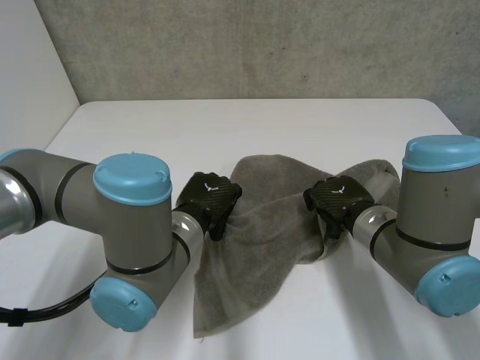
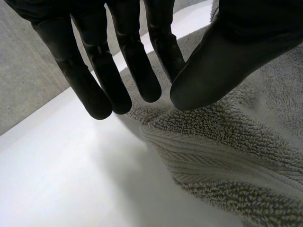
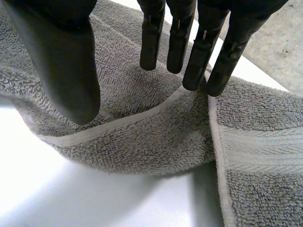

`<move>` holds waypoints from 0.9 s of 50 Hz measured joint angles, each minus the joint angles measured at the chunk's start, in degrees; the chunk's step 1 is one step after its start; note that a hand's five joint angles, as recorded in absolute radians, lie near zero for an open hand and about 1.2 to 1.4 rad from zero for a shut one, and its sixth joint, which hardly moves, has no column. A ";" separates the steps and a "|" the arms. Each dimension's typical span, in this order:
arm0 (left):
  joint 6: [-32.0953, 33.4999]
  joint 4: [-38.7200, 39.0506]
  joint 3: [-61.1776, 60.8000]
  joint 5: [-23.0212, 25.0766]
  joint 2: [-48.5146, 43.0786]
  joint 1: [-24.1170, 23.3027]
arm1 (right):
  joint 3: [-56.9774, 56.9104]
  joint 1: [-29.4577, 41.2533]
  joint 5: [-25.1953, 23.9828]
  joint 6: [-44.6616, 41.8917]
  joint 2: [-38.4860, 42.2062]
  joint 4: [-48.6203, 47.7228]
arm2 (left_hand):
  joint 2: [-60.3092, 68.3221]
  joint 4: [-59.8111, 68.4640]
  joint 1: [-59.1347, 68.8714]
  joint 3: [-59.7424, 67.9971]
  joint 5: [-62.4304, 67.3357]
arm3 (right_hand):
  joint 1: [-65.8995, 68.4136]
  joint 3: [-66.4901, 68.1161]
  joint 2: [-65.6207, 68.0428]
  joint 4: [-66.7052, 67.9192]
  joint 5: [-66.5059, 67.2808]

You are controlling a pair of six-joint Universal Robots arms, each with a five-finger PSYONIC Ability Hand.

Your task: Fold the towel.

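The left arm (image 1: 131, 225) and right arm (image 1: 439, 217) bend in nearest. Between them a grey towel (image 1: 262, 232) lies rumpled on the white worktop (image 1: 262, 124). The left hand (image 1: 211, 199) is at its left edge, the right hand (image 1: 339, 199) over its right folds. Both hands' fingers (image 2: 137, 71) (image 3: 177, 42) are straight, thumbs apart, clasping nothing.

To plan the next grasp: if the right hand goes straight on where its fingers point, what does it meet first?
Probably the towel: the right hand, fingers straight, aims at its folded hem, though depth is unclear.
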 measured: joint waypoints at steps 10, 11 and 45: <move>-5.86 10.11 -13.32 2.72 5.26 0.85 | 1.54 -1.74 2.98 -3.75 1.14 -5.33 | -16.59 -16.09 -15.81 -17.21 -15.65 | 9.63 9.70 8.99 9.70 10.02; -6.09 10.53 -14.23 2.81 5.88 0.89 | 1.52 -1.82 3.06 -4.14 0.89 -5.57 | -18.38 -17.91 -17.56 -19.04 -17.28 | 9.49 9.66 8.99 9.67 9.86; -8.64 4.91 -27.71 1.04 16.03 -3.68 | -9.24 -9.45 0.53 -9.53 3.70 -1.93 | -61.74 -61.20 -60.77 -62.96 -62.51 | -15.34 -14.92 -15.09 -14.50 -16.78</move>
